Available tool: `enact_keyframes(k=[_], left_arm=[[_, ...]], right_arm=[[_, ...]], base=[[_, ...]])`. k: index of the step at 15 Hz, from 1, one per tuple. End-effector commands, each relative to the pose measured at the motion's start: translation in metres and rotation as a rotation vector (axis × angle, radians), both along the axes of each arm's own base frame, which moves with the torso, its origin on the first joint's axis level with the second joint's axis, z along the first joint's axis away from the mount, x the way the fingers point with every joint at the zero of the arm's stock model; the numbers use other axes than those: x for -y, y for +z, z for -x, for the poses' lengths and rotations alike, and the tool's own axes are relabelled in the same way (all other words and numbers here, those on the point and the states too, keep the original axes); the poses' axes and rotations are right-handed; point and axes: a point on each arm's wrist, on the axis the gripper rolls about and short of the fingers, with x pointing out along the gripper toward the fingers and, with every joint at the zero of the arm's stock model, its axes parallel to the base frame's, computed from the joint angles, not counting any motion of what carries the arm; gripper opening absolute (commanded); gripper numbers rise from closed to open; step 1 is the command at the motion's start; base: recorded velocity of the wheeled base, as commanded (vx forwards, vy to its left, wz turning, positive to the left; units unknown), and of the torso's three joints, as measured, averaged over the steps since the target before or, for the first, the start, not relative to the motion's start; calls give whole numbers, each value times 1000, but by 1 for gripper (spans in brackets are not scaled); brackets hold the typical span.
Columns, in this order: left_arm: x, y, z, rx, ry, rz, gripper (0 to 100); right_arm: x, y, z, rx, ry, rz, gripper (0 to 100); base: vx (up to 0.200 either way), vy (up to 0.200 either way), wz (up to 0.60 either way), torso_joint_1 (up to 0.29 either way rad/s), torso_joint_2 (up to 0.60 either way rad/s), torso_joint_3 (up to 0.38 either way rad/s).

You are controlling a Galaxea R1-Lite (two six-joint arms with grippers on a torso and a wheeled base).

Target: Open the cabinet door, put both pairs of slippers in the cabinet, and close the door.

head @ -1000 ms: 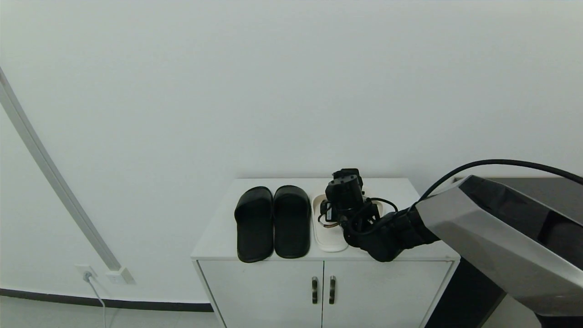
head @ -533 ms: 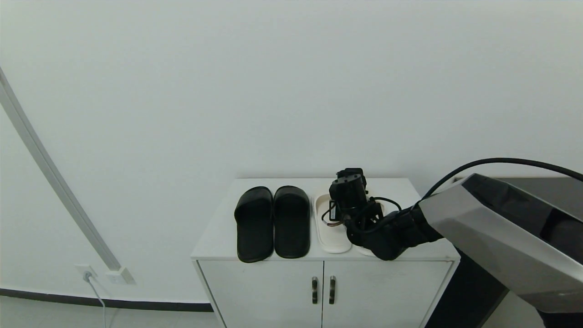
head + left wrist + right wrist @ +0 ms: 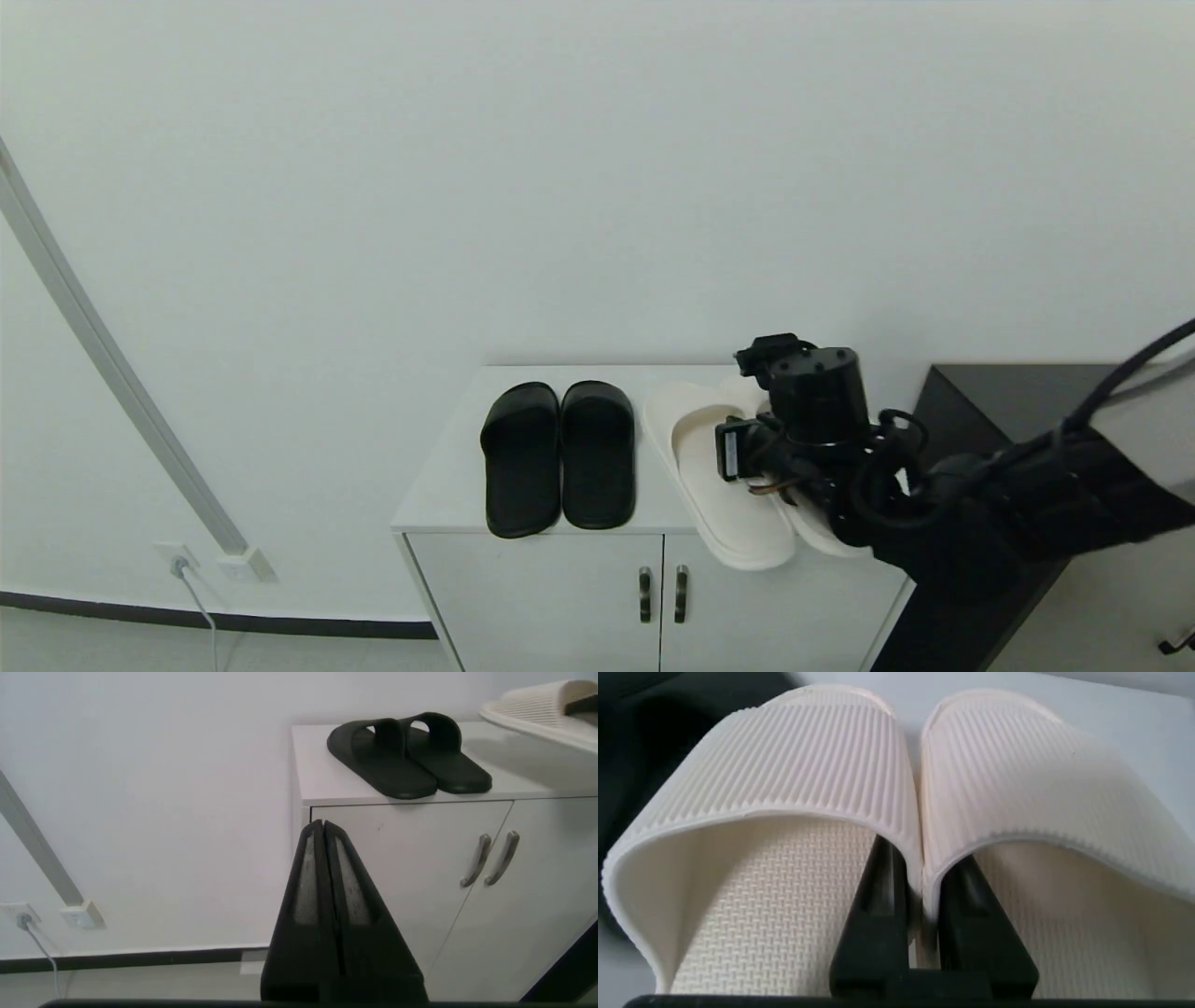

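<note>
A white cabinet (image 3: 551, 597) stands against the wall with both doors shut, its two handles (image 3: 662, 594) side by side at the middle. A pair of black slippers (image 3: 558, 455) lies on the left of its top. My right gripper (image 3: 920, 917) is shut on the pair of white slippers (image 3: 724, 485), pinching their two inner walls together. The white slippers (image 3: 822, 793) hang tilted, with the heels out past the cabinet's front edge. My left gripper (image 3: 322, 833) is shut on nothing, low in front of the cabinet's left side; the black slippers (image 3: 411, 751) lie above it.
A black surface (image 3: 990, 397) adjoins the cabinet on the right. A wall socket with a cable (image 3: 177, 565) and a slanted wall conduit (image 3: 93, 345) are at the lower left. Bare floor lies left of the cabinet.
My right arm has drawn back to the right with the white slippers, lifting them off the cabinet top so they now overhang the front edge. The black slippers have not moved.
</note>
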Motion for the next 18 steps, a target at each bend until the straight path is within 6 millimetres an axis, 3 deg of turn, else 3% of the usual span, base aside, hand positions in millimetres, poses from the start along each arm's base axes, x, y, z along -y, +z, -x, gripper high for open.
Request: enact_keyframes(k=[1,4,10,18], left_arm=[[0,0,0,0,1,0,0],[0,0,0,-2,0,0,0],[0,0,0,0,0,1,0],[0,0,0,0,1,1,0]], right_arm=[[35,31,55,88,231,-64,0],[46,24,72,111,398,-18,0],[50,17,76,186,497,9,0],[50,10,76,162,522,14,0]], base=[[0,0,0,0,0,0],[0,0,0,0,0,0],[0,0,0,0,0,0],[-200,0,0,-1,1,4]])
